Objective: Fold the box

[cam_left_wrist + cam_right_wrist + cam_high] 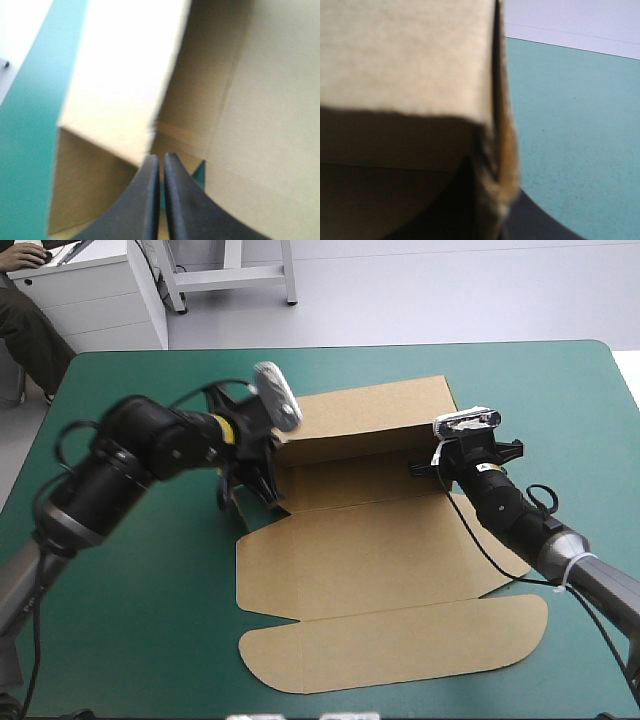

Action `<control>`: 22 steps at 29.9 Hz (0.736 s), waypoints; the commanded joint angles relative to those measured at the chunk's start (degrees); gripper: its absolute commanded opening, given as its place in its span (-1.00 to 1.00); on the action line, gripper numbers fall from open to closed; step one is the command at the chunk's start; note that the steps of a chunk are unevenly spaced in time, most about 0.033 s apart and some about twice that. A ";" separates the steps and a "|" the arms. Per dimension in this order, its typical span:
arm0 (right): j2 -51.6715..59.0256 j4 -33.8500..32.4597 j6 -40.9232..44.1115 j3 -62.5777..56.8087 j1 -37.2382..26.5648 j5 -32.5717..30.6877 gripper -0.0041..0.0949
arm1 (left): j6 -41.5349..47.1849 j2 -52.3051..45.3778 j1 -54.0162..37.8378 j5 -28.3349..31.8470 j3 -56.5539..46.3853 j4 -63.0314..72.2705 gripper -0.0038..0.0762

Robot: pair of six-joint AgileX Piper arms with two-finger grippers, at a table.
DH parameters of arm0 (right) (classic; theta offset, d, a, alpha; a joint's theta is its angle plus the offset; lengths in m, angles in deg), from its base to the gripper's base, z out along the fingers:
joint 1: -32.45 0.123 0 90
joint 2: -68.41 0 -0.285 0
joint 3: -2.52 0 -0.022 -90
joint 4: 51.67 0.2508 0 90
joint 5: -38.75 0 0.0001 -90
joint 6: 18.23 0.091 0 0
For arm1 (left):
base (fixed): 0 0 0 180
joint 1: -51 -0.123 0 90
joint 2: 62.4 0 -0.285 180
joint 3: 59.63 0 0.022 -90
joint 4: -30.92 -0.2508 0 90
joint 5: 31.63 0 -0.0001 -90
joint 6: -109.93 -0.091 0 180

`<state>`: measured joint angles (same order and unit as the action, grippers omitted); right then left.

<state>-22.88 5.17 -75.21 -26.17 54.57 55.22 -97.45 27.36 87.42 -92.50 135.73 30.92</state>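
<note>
The brown box (370,550) lies mid-table, its lid and front flap flat toward the near edge. Its back wall (360,435) stands raised. My left gripper (262,478) is at the box's left end, where a side wall (125,75) stands up. Its fingers (161,159) are shut, tips just short of that wall's corner, and I see no board between them. At the box's right end, my right gripper (426,468) is shut on the box. A wall edge (496,125) runs down between its fingers (492,192), and board (405,55) hides most of what lies ahead.
Teal-green cover (140,620) stretches wide to the left of the box, with a narrower strip on its right (590,440). The table's far edge (330,346) runs a short way behind the raised wall.
</note>
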 commanded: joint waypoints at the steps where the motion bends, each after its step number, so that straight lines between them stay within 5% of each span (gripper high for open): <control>1: 2.06 -0.58 -0.19 2.29 -0.08 3.46 -0.96 | 0.55 -2.10 -14.04 2.12 6.54 12.96 -0.87; 7: 2.06 -0.75 -0.34 2.29 -0.08 3.22 -0.96 | 4.03 -2.06 -40.05 2.54 4.64 37.88 -0.87; 12: 2.06 -0.75 -1.85 2.29 -0.08 1.56 -0.96 | 4.03 -2.06 -54.60 2.82 -2.56 44.26 -0.87; 22: 2.06 -0.75 -1.85 2.29 -0.08 -4.81 -0.96 | 4.03 -2.06 -60.61 13.30 -20.89 47.67 -0.87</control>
<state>-22.88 5.17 -76.64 -26.00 54.57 49.37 -93.95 27.30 27.00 -83.89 116.79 74.72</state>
